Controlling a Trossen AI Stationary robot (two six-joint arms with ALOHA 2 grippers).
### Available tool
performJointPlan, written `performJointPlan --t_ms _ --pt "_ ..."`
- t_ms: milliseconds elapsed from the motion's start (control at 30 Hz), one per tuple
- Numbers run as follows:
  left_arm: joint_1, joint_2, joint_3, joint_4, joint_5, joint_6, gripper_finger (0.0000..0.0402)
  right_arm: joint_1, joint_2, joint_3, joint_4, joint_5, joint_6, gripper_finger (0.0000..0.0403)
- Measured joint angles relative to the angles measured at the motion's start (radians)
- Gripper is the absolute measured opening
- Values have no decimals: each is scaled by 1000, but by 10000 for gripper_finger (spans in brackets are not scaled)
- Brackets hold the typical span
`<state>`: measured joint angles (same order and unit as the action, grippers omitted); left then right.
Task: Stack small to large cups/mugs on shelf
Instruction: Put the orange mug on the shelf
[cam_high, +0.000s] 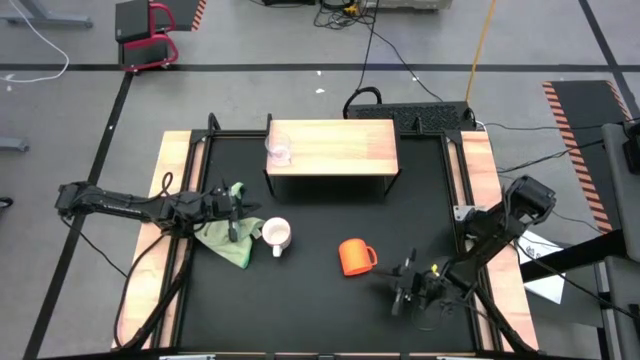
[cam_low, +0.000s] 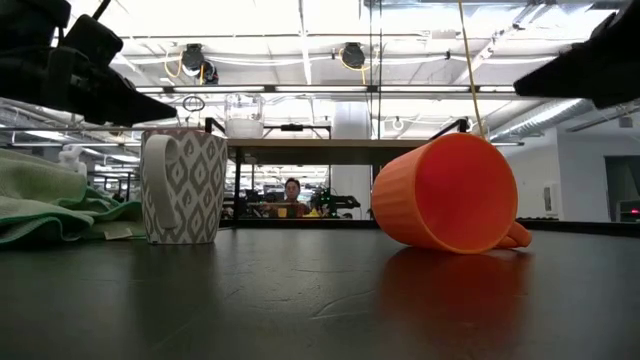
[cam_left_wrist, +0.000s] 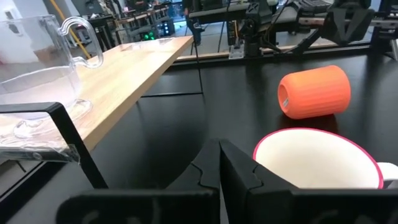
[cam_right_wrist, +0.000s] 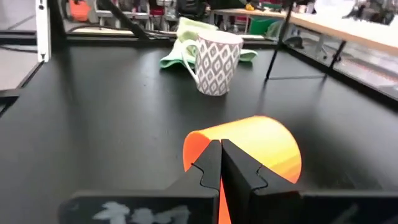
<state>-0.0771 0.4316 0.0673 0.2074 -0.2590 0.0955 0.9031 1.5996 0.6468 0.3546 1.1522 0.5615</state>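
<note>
You are looking at 3 vessels. The clear glass cup (cam_high: 278, 150) is standing upright at the 9 o'clock end of the shelf (cam_high: 335, 148); you cannot tell whether it holds anything. The white mug (cam_high: 276, 235), grey-patterned outside with a pink rim, is standing upright and looking empty beside the green cloth (cam_high: 229, 240). The ribbed orange mug (cam_high: 355, 256) is lying on its side at its 3 o'clock, showing an empty interior. The left gripper (cam_high: 233, 212) and right gripper (cam_high: 401, 291) are both sitting fully closed, gripping nothing.

At the top of your high view you see grey floor (cam_high: 250, 40) crossed by black tape lines (cam_high: 300, 68), a red-framed cart (cam_high: 148, 35) upper left and hazard striping (cam_high: 575, 120) at right. Your low view shows bright ceiling lights (cam_low: 330, 15) and a seated person (cam_low: 292, 195) mid-frame.
</note>
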Motion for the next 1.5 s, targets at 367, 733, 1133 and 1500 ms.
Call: performJointPlan --t_ms 367,733,1133,1500 --pt "0 0 0 6 0 -5 3 -5 68 0 -1 -7 133 0" --pt "0 0 0 6 0 -8 17 15 67 -1 -115 -188 300 0" --pt "0 0 0 6 0 -13 14 6 67 -1 -120 -188 340 76" --pt "0 0 0 6 36 -16 14 -29 67 -1 -124 -186 335 156"
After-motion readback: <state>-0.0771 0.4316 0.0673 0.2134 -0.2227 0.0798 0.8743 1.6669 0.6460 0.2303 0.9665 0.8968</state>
